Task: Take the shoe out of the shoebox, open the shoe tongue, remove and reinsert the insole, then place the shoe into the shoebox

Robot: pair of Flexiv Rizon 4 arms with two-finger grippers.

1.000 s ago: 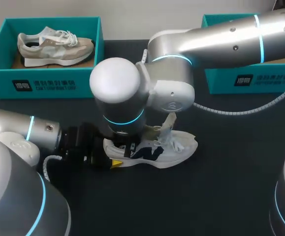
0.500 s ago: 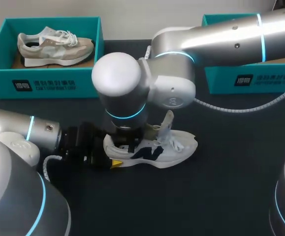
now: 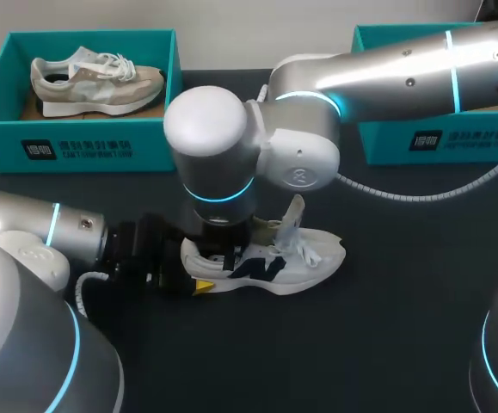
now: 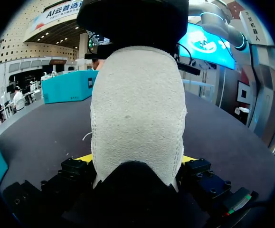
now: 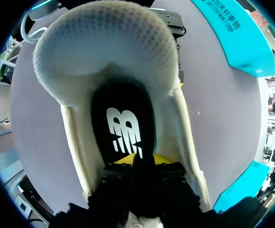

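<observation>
A white shoe (image 3: 304,254) with a navy side mark lies on the dark table, toe pointing right. My left gripper (image 3: 199,284) comes in low from the left, and its yellow fingertips press both sides of the heel (image 4: 137,118). From above, my right gripper (image 3: 231,258) reaches down into the shoe's mouth, mostly hidden under its own wrist. In the right wrist view the right gripper (image 5: 139,160) stands close together on a raised strip of the black insole (image 5: 123,123), inside the padded heel collar (image 5: 104,47). The tongue (image 3: 293,215) stands up.
A teal shoebox (image 3: 76,142) at the back left holds a beige shoe (image 3: 94,82). A second teal shoebox (image 3: 455,138) stands at the back right, partly behind my right arm. Bare dark table lies in front of and right of the white shoe.
My right arm's wrist has drifted slightly right and lower over the shoe. The shoe and my left arm have stayed where they were.
</observation>
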